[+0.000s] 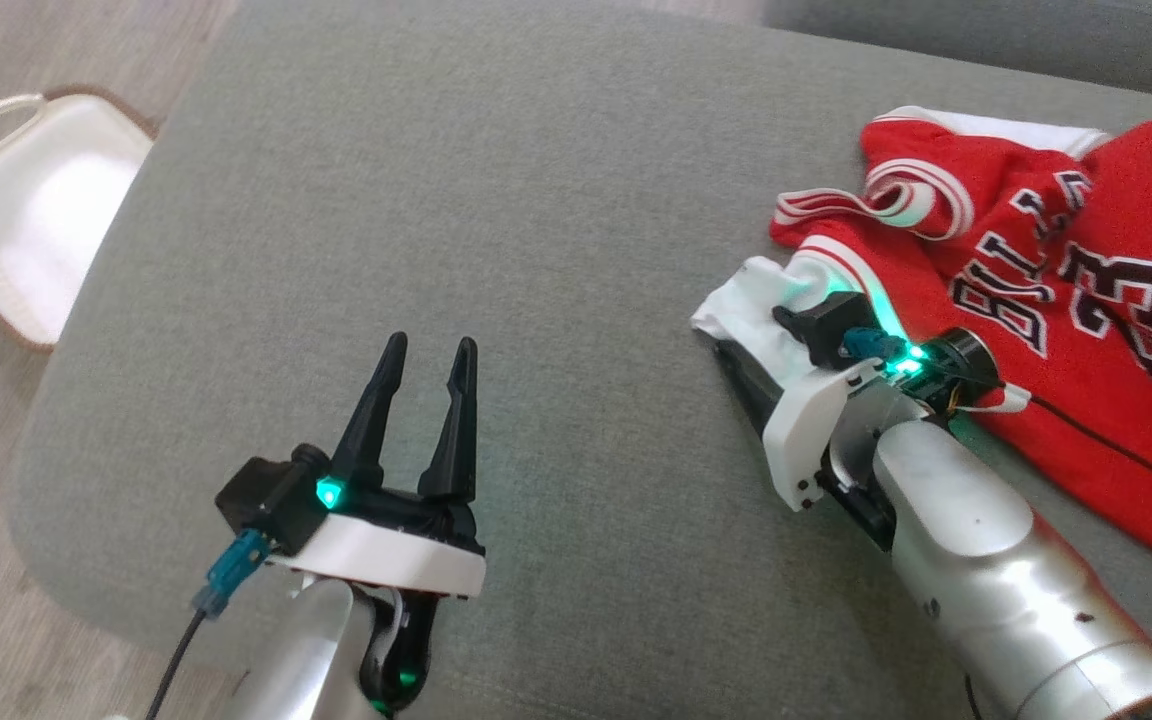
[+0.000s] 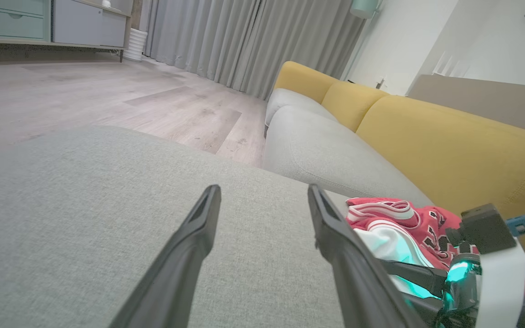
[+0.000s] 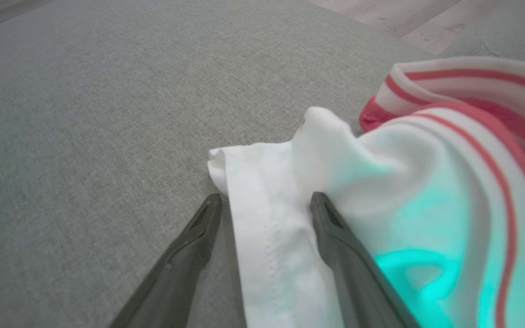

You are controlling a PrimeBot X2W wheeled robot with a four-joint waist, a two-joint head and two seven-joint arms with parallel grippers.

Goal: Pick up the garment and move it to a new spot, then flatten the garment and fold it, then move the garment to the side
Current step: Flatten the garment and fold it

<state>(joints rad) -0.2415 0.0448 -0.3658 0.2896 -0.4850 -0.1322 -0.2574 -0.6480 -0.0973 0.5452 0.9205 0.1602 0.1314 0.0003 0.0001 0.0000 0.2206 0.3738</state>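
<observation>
garment (image 1: 1036, 300) is lying on the cushion (image 1: 486, 200), its hem (image 3: 269, 255) sitting inside the spread right gripper (image 3: 265, 199); left gripper (image 1: 431, 345) is gaping too.

The only writing I can read is on the red jersey (image 1: 1146, 170). A big black number 23 (image 1: 1126, 300), edged in white, lies sideways on the jersey's front. Beside it, nearer the jersey's striped neckline, curves a row of black block letters (image 1: 1011, 285). A B and two L's read clear, and creases bend the rest.
</observation>
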